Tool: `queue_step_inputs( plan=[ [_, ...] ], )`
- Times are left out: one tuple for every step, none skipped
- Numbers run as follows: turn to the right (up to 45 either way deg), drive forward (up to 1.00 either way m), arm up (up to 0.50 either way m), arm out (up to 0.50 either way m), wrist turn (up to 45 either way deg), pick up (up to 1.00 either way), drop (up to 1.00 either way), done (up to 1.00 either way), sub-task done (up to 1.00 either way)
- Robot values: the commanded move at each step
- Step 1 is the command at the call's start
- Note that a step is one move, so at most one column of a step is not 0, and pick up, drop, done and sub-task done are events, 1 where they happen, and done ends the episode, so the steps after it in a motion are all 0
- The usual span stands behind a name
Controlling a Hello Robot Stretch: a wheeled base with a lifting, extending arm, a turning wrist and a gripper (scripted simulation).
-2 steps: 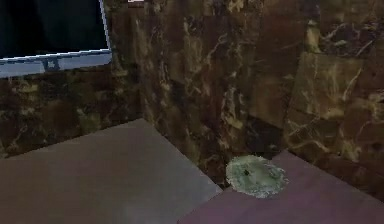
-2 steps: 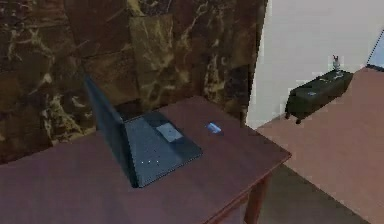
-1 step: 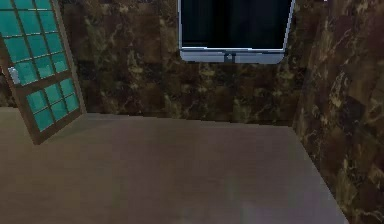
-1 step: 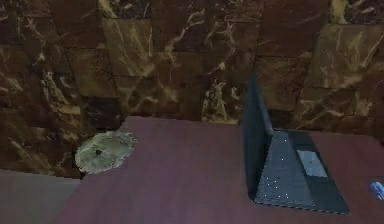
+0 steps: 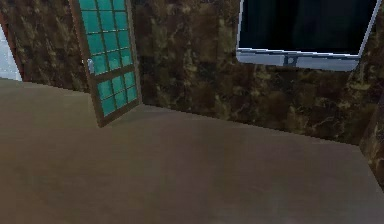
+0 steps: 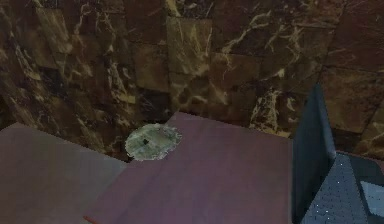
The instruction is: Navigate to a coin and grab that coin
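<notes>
In the arm side view a pale grey-green rounded lump (image 6: 152,143) lies at the left edge of a reddish-brown tabletop (image 6: 220,175), close to the dark marbled wall. I cannot tell what the lump is.
The forward view has bare brown floor (image 5: 170,170), a wooden door with teal glass panes (image 5: 106,58) standing ajar at the left, and a dark screen (image 5: 300,28) with a pale frame at the upper right. A dark blue upright panel (image 6: 312,155) stands at the table's right side.
</notes>
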Motion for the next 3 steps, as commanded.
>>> queue_step_inputs(
  plan=[
    [0.0,0.00,0.50,0.00,0.0,0.00,0.00,0.00,0.00],
    [0.0,0.00,0.36,0.00,0.0,0.00,0.00,0.00,0.00],
    [0.0,0.00,0.00,0.38,0.0,0.00,0.00,0.00,0.00]
  ],
)
